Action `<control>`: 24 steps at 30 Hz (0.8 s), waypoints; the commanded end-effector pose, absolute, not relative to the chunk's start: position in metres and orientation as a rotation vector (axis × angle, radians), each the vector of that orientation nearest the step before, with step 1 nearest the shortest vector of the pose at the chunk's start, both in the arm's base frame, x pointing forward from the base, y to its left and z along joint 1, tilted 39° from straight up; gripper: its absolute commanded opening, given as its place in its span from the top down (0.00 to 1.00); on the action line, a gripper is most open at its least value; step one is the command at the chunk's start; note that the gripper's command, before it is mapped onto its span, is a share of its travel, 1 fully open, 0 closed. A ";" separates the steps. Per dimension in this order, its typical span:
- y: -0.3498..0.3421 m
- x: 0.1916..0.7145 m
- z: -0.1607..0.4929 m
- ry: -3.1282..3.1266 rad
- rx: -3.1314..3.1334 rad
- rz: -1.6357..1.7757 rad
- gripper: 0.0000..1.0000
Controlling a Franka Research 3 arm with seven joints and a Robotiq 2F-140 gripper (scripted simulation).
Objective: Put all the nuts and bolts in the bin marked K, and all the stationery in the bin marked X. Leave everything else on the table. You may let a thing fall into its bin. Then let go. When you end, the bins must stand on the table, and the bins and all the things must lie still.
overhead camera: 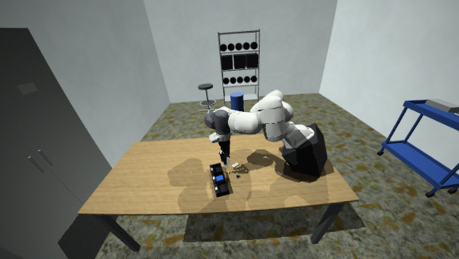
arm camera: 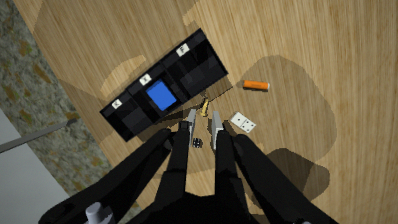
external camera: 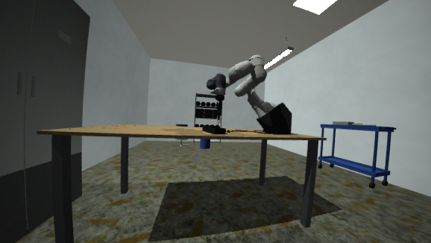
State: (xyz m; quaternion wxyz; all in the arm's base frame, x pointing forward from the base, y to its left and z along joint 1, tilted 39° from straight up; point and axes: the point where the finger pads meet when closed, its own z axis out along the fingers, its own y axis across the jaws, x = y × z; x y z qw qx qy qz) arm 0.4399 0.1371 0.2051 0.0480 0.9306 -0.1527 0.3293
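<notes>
A black bin row [arm camera: 165, 82] with three labelled compartments lies on the wooden table; it also shows in the top view [overhead camera: 220, 179]. The compartment marked K [arm camera: 125, 112] looks empty, and the one marked X [arm camera: 161, 95] holds a flat blue thing. My gripper [arm camera: 203, 118] hangs above the table beside the bin, with its fingers narrowly apart and nothing between them. A small brass bolt [arm camera: 204, 107] lies just past the fingertips by the bin's side. A small black die [arm camera: 198, 143] lies on the table under the fingers. An orange battery [arm camera: 256, 85] lies farther right.
A white domino [arm camera: 243, 122] lies on the table right of the fingers. The arm's black base [overhead camera: 303, 151] stands at the table's far right. The table's edge and the floor lie a little beyond the bin.
</notes>
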 end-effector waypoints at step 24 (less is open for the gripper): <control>0.139 0.439 0.205 -0.713 2.826 1.029 0.82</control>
